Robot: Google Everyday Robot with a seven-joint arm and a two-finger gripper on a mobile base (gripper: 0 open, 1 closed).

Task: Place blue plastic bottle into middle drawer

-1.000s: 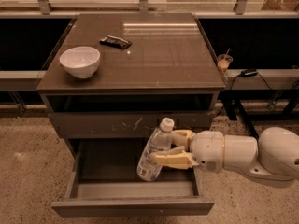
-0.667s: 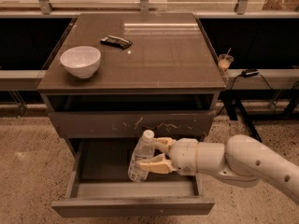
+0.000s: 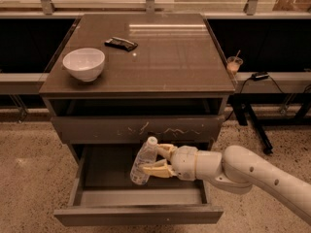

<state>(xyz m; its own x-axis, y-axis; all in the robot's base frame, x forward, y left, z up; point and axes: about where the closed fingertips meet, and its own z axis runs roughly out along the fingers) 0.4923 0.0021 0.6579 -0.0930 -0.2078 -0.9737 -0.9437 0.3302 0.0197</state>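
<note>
Plainly, the end effector (image 3: 156, 159) is clenched around the blue plastic bottle (image 3: 143, 162), holding it cap-up and tilted over the open middle drawer (image 3: 138, 215). No writing on the bottle's pale label can be read. Just above is a drawer front (image 3: 141, 129) with pale scratches. The brown desk (image 3: 170, 57) carries a white bowl (image 3: 83, 63) and a flat black packet (image 3: 121, 43). The speckled floor (image 3: 29, 169) surrounds it.
</note>
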